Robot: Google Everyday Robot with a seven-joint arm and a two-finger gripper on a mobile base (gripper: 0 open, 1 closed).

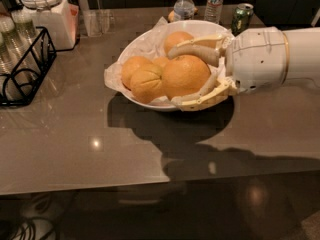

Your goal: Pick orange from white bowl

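Note:
My gripper (176, 76) reaches in from the right and is shut on a smooth round orange (185, 75), one finger (195, 53) above it and one below. It holds the orange in front of the white bowl (150, 40), over its near right rim. The bowl is lined with crinkled white paper and holds more oranges: one with a dark crease (146, 83) at the front, one at the left (132, 66), one at the back (177, 38). My white arm (265, 59) hides the bowl's right side.
A black wire rack (22, 69) with glasses stands at the left edge. A white lidded jar (47, 14) and clear glasses (97, 21) stand behind it. Two water bottles (184, 5) and a green can (242, 15) stand behind the bowl.

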